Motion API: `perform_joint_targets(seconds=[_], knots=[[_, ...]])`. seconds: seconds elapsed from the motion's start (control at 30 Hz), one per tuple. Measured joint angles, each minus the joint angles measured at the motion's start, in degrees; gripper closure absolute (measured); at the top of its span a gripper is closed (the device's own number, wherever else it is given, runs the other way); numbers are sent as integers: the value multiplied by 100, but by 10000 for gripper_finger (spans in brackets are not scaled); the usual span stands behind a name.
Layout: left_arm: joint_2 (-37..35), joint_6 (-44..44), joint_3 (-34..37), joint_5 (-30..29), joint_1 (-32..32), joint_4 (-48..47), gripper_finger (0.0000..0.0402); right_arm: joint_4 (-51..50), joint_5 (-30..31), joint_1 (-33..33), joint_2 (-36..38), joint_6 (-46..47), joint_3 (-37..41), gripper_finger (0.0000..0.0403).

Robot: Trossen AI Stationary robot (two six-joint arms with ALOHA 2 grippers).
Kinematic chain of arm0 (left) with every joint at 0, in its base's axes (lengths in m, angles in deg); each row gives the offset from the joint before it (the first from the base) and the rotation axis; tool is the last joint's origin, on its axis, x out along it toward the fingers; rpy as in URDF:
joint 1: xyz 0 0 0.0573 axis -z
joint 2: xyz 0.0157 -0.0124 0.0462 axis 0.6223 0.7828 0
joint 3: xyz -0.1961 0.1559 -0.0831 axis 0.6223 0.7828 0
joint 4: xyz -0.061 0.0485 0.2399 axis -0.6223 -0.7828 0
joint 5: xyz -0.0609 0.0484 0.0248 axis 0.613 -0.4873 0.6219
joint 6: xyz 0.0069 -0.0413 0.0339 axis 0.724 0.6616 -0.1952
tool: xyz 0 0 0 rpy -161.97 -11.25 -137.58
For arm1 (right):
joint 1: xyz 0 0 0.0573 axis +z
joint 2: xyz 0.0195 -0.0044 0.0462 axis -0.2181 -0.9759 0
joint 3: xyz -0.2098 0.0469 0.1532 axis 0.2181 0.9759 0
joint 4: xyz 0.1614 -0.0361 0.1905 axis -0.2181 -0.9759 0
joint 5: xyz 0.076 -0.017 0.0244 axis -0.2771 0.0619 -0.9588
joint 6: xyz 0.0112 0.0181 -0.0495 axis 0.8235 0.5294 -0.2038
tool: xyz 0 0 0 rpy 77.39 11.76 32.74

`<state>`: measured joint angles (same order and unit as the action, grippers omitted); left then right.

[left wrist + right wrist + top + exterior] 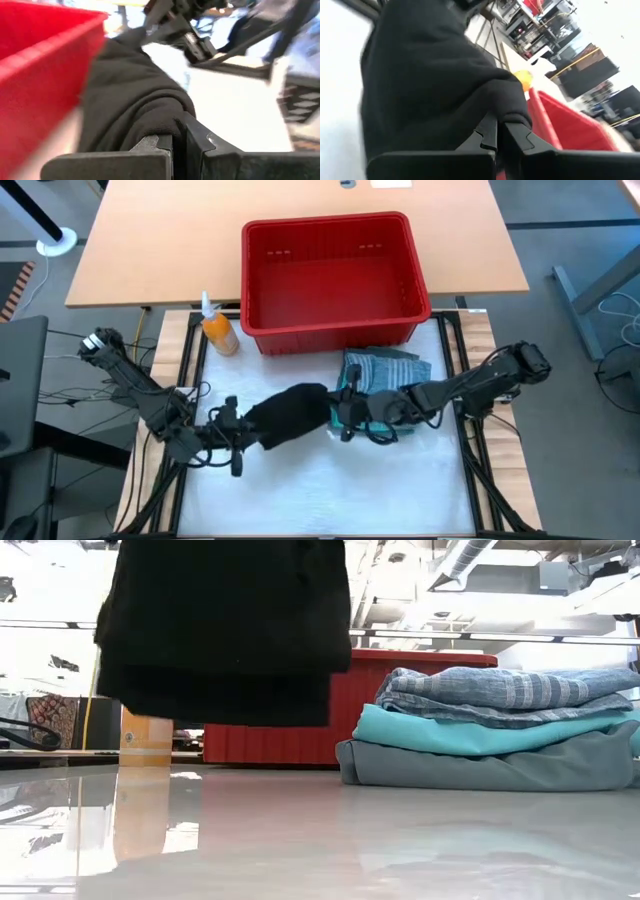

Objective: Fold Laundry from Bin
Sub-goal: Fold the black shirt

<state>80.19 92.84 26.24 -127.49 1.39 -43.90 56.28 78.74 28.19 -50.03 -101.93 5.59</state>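
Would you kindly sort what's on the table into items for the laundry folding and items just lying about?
Job:
black garment, held by left gripper and right gripper
stack of folded clothes
red bin

Lying about:
orange spray bottle

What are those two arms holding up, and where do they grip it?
Both hold the black garment off the table: the left gripper pinches one end fold, the right gripper the opposite end.

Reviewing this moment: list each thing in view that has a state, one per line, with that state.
black garment: folded, held up off the table between both arms.
left end effector: shut on black garment.
right end effector: shut on black garment.
bin: empty.
folded stack: striped shirt on turquoise on grey-green.
orange bottle: upright beside bin.
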Motion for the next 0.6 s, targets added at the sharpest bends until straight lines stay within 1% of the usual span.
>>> perform_joint_targets(seconds=[0.1,0.17,0.23,0.3,0.37,0.43,0.5,0.53,0.6], knots=[[-3,-407,-411,-240,-238,-1013,401,79,-40,-246,0,-715,5,376],[-3,-575,-677,-290,-431,-1818,401,141,-192,-475,0,-1183,5,376],[-3,-795,-932,-231,-678,-2621,401,226,-450,-782,-12,-1501,5,377],[-6,-1064,-1076,-89,-1020,-3125,401,452,-697,-1127,-116,-1731,5,378],[-6,-1514,-1103,94,-1375,-3342,401,719,-817,-1405,-260,-2050,5,378],[-3,-2174,-1103,180,-1682,-3512,401,1203,-964,-1662,-501,-2475,5,378],[21,-2747,-1090,178,-1926,-3630,401,1488,-1030,-1756,-753,-2748,5,378],[31,-2931,-1031,170,-2018,-3611,401,1576,-1037,-1768,-878,-2770,2,378],[43,-2983,-813,171,-2098,-3697,401,1369,-1031,-1686,-1138,-2605,2,377]])
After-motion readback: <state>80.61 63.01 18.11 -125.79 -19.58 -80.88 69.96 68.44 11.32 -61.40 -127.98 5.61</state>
